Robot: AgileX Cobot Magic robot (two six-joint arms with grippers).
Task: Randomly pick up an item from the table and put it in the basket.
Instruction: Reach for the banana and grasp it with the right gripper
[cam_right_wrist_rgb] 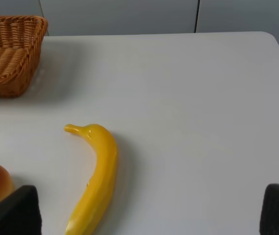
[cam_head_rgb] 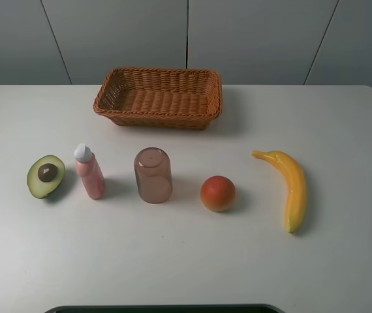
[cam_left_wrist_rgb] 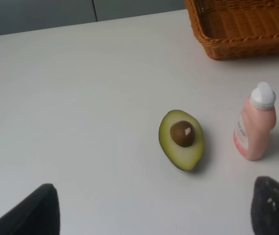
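A long yellow banana [cam_head_rgb: 290, 187] lies on the white table [cam_head_rgb: 342, 130] at the right, its stem end pointing toward the back. It also shows in the right wrist view [cam_right_wrist_rgb: 98, 176]. The brown wicker basket [cam_head_rgb: 160, 98] stands empty at the back centre. My right gripper [cam_right_wrist_rgb: 148, 215] is open and empty, and the banana lies ahead of it toward one fingertip [cam_right_wrist_rgb: 17, 211]. My left gripper [cam_left_wrist_rgb: 151, 215] is open and empty, short of the avocado half. Neither gripper shows in the high view.
In a row from the left lie a halved avocado [cam_head_rgb: 46, 175], a pink bottle with a white cap [cam_head_rgb: 89, 171], an upturned brownish translucent cup [cam_head_rgb: 153, 175] and a round red-orange fruit [cam_head_rgb: 218, 193]. A dark edge [cam_head_rgb: 166, 308] runs along the table's front.
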